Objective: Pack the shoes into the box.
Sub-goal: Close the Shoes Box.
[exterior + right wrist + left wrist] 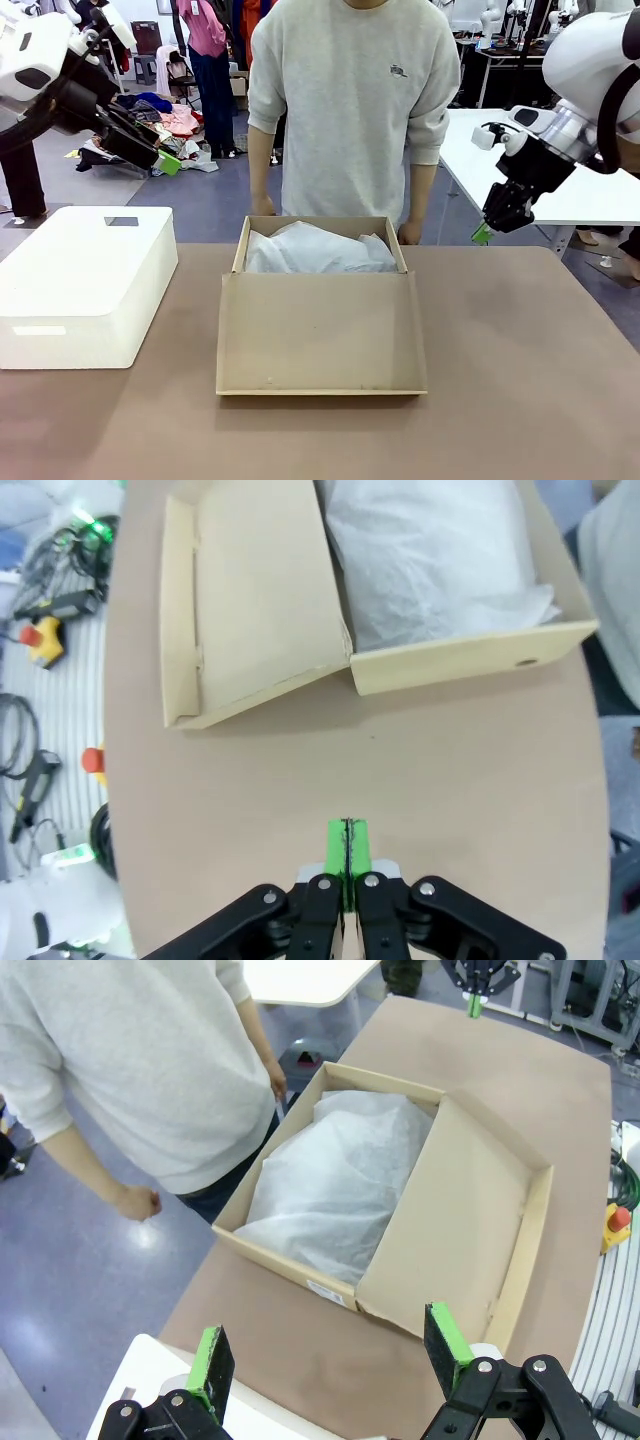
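Observation:
The brown cardboard box [320,340] lies open at the table's middle, its wide flap lid [320,330] folded down toward me. White tissue paper [318,250] fills it and covers whatever is inside; the shoes are hidden or out of view. My left gripper [165,160] hangs high at the far left, off the table, open, with its green pads [212,1370] wide apart. My right gripper [483,235] hovers at the table's far right edge, shut on nothing, pads pressed together [347,848], the box [450,660] ahead of it.
A person in a grey sweatshirt [350,100] stands right behind the box, hands [262,205] down at the far rim. A large white rounded block [85,285] sits on the table's left. A white side table [560,190] stands at the back right. Cables and a red button [45,635] lie past the table edge.

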Action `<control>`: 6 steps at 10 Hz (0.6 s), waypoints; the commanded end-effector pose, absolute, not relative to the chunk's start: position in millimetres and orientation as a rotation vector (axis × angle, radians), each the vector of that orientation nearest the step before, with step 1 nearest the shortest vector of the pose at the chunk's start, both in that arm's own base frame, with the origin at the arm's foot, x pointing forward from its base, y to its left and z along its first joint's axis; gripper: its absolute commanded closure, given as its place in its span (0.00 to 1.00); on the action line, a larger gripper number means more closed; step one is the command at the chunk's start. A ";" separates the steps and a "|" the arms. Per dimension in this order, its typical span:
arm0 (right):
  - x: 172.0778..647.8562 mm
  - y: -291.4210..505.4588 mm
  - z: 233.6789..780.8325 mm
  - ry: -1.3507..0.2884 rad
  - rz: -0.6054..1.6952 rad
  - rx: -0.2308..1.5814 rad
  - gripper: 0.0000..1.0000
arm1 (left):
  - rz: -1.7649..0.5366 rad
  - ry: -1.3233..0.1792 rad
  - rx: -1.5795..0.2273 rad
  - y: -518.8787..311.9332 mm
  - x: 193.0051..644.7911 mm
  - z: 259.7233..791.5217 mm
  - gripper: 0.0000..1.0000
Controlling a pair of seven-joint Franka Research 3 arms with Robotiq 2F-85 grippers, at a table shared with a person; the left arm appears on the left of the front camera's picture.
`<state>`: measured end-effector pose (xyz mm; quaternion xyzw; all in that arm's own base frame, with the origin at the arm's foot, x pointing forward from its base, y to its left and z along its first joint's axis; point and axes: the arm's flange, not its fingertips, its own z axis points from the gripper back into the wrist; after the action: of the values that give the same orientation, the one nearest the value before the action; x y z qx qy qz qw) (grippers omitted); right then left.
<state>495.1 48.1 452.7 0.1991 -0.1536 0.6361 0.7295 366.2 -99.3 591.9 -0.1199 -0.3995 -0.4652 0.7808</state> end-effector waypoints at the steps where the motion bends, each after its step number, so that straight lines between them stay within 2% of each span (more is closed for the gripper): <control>1: 502.5 36.0 429.8 -0.422 1.482 0.520 1.00 | -1.021 -0.869 -0.272 -97.6 367.7 592.1 0.00; 6: 504.9 36.1 376.3 -0.490 1.500 0.631 1.00 | -1.021 -0.869 -0.272 -97.6 367.7 592.1 0.00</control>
<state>505.4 34.8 383.9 0.2621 -0.1941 0.6639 0.6729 366.2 -99.3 591.9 -0.1199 -0.3995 -0.4652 0.7807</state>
